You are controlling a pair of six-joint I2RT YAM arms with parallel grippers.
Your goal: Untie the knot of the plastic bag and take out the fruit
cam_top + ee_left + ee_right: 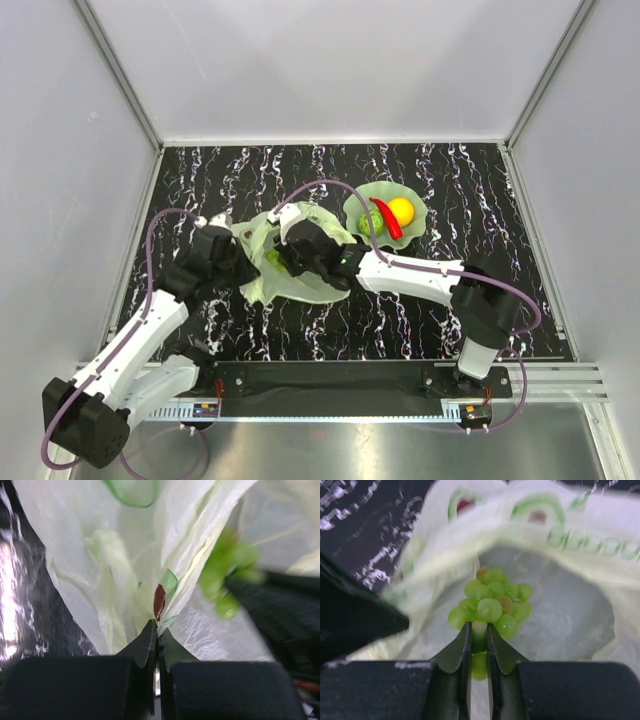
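A: Left gripper (157, 630), state?
B: Jaws pressed together, with a thin fold of the bag (100, 555) pinched at the tips. In the top view it's at the bag's 9 o'clock edge.
A: Right gripper (479, 630)?
B: Nearly closed, clamped on a pale green stub of the grapes (492, 605). The arm comes in from the bag's 3 o'clock side. The bunch is inside the bag's open mouth, with bag film behind it. Can't tell whether it's lifted or resting.
A: Where's the bag?
B: Crumpled on the tabletop (450, 190), left of centre, between the two grippers.
A: Other fruit?
B: In the dish (358, 200), at 2 o'clock from the bag and near it. The red piece (387, 220) lies across the dish, with the yellow fruit (401, 211) just beside it at 3 o'clock and the green fruit (371, 224) at 9 o'clock.
A: Knot?
B: Can't make it out in any view.
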